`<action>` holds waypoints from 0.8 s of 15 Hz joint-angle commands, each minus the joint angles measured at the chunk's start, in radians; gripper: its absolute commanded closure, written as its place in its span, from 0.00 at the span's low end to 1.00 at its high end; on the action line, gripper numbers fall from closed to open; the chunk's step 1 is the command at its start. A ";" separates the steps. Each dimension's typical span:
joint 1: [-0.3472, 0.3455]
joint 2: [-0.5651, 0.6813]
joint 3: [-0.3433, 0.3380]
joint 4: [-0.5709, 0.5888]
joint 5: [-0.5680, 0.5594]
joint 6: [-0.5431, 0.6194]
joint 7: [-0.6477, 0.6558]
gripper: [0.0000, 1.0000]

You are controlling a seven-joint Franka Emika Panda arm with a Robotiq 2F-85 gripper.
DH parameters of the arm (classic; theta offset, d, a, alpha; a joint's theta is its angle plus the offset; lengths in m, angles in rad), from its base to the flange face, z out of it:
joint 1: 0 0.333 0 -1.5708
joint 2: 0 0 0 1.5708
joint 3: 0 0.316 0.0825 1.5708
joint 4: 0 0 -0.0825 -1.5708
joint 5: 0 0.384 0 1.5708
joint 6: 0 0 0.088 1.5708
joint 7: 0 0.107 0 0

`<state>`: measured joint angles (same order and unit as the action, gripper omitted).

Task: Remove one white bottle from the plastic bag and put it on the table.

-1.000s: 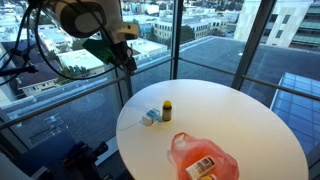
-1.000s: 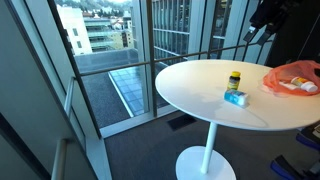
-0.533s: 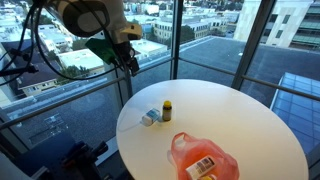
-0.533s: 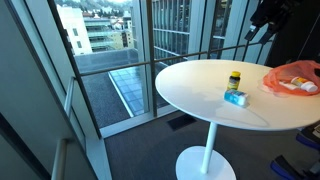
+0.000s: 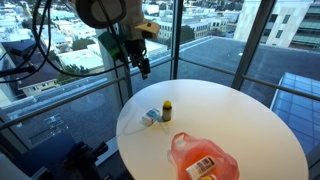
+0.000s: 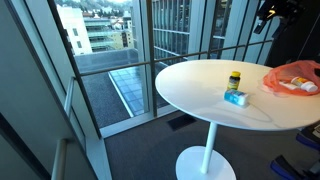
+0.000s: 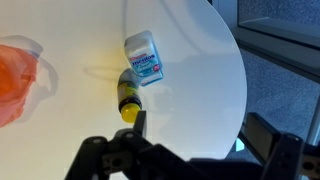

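Observation:
An orange plastic bag (image 5: 201, 155) lies on the round white table (image 5: 250, 120), near its front edge. A white bottle with a red label (image 5: 203, 168) shows inside the bag. The bag also shows in an exterior view (image 6: 295, 77) and at the left edge of the wrist view (image 7: 14, 82). My gripper (image 5: 141, 64) hangs open and empty in the air above the table's far edge, well away from the bag. In the wrist view its fingers (image 7: 200, 135) frame bare tabletop.
A small yellow-capped bottle (image 5: 167, 108) and a white-and-blue container (image 5: 151, 117) sit close together on the table; both show in the wrist view (image 7: 128, 97) (image 7: 145, 57). Glass walls and a railing surround the table. The floor drops away past the table edge (image 7: 240, 70).
My gripper has swung from beyond the table's edge toward the table, at about the same height. The bag and the bottles have not moved.

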<state>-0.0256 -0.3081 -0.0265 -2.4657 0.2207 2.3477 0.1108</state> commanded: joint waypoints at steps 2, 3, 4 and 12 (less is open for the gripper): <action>-0.075 0.064 -0.019 0.099 -0.075 -0.120 0.135 0.00; -0.087 0.072 -0.026 0.107 -0.079 -0.136 0.148 0.00; -0.099 0.079 -0.035 0.113 -0.085 -0.144 0.160 0.00; -0.180 0.135 -0.140 0.117 -0.084 -0.136 0.112 0.00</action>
<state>-0.1815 -0.2063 -0.1333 -2.3823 0.1516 2.2359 0.2400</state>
